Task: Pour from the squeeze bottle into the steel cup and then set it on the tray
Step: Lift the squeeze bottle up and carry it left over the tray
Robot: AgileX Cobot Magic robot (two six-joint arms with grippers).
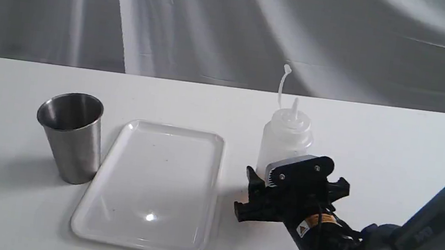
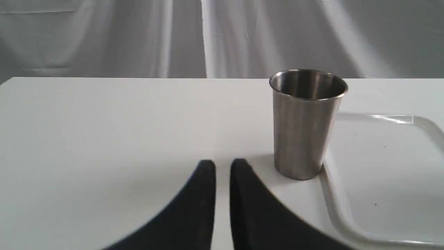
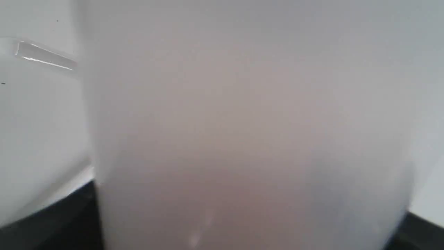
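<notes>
- Plastic, translucent and whitish, forms the cylindrical squeeze bottle (image 1: 286, 139) with a pointed nozzle and a thin cap strap. I judge it light and soft, so a hard squeeze may spill liquid too early.
- A good hold is the lower body. The right gripper (image 1: 293, 189) sits there with a jaw on each side; whether they press it, I cannot tell.
- It stands upright on the white table (image 1: 394, 142), just right of the flat glossy white tray (image 1: 171, 126).
- The brushed steel cup (image 1: 70, 136) stands at the tray's left edge.
- The left gripper (image 2: 223, 166) is almost closed and empty.
</notes>
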